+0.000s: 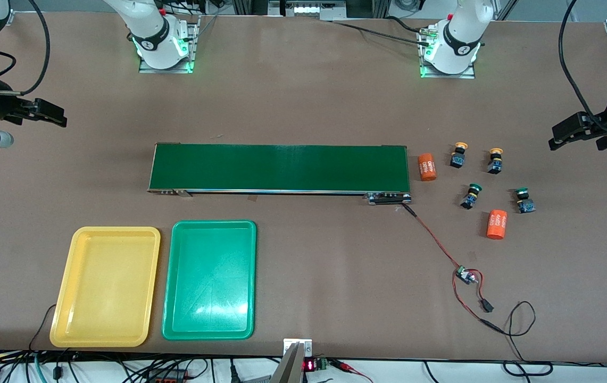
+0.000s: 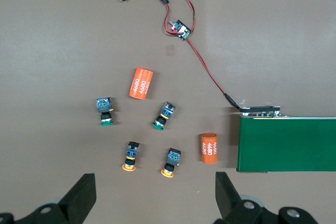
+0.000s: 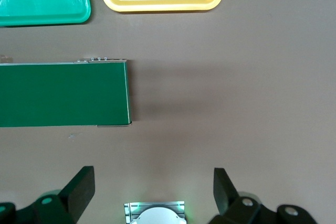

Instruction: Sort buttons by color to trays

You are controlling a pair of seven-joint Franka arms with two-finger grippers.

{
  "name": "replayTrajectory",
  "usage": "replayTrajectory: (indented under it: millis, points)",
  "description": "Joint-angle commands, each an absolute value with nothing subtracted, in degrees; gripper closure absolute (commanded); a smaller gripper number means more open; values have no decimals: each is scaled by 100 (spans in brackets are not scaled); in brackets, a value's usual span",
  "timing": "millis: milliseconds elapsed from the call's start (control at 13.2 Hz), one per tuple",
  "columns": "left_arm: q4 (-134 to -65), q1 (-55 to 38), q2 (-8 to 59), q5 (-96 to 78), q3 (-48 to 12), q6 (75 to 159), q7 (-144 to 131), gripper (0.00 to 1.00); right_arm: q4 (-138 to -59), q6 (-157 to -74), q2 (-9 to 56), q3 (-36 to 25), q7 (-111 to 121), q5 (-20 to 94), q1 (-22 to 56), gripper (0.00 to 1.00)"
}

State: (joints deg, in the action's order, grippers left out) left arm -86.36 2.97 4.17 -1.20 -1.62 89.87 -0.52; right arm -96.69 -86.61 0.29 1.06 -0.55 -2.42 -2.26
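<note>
Four buttons lie loose on the table off the conveyor's end toward the left arm: two yellow-capped (image 1: 458, 155) (image 1: 495, 160) and, nearer the camera, two green-capped (image 1: 471, 196) (image 1: 524, 200). In the left wrist view the yellow pair (image 2: 130, 157) (image 2: 171, 162) and green pair (image 2: 105, 111) (image 2: 163, 115) lie below my open, empty left gripper (image 2: 155, 198), which hangs at the table's edge (image 1: 554, 136). The yellow tray (image 1: 105, 286) and green tray (image 1: 209, 280) sit side by side, both empty. My right gripper (image 1: 61, 118) (image 3: 154, 192) hangs open and empty at the right arm's end.
A long dark green conveyor belt (image 1: 279, 168) lies across the middle. Two orange cylinders (image 1: 427, 166) (image 1: 496, 224) lie among the buttons. Red and black wires with a small circuit board (image 1: 465, 275) trail from the conveyor toward the camera.
</note>
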Motion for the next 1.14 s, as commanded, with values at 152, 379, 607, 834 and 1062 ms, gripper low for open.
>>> replayTrajectory:
  millis: [152,379,607,834,1062]
  points:
    - [-8824,378,316,-97,-132,8930,-26,0,-9721,-8719,-18,141,-149,-158,-246,0]
    - [-8745,360,746,-62,-141,8920,-289,0,-9721,-8745,-9,141,-149,-158,-255,0]
    - [-8736,273,1219,-1,-149,9070,-273,0,-9721,-8745,-9,141,-149,-158,-246,0]
    - [-8675,141,1713,334,-211,9351,-220,0,-9721,-8754,0,132,-149,-158,-246,0]
    - [-8745,141,2091,360,-211,9676,-202,0,-9712,-8763,9,141,-149,-158,-237,0]
